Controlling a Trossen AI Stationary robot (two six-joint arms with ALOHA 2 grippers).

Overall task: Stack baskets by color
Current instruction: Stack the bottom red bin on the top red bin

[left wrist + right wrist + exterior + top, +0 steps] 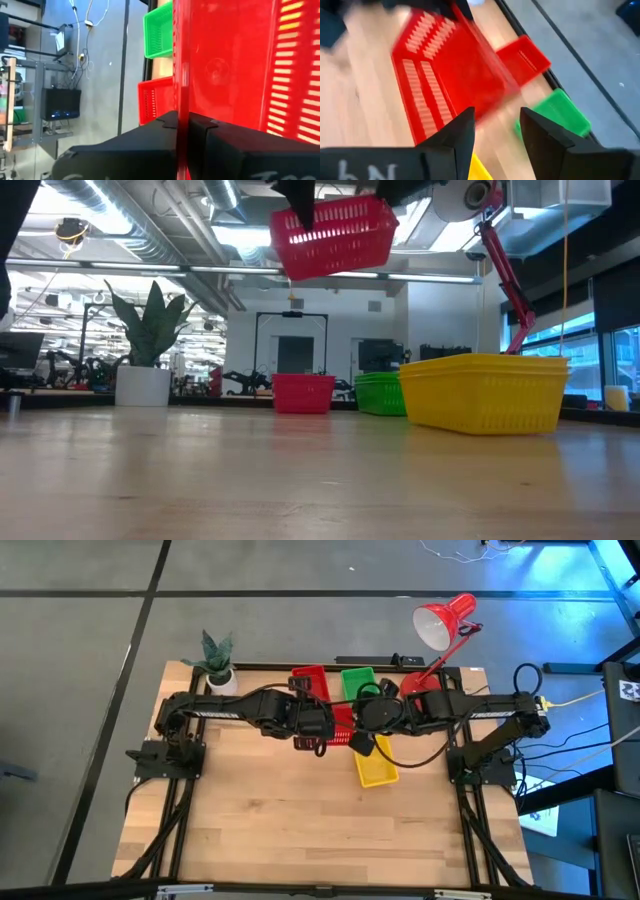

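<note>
Baskets are partly sorted: one red basket (333, 236) hangs in the air, its wall pinched between the closed fingers of the left gripper (182, 122). The right gripper (496, 131) hovers just beside it with its fingers partly open and nothing between them. Beyond the fingers, toward the table's far edge, a second red basket (309, 679) and a green basket (357, 680) sit side by side, and a yellow basket (377, 768) lies nearer, under the right arm.

grey floor (80, 690), ceiling ducts (170, 220), potted plant (145, 345), red lamp (440, 625)
</note>
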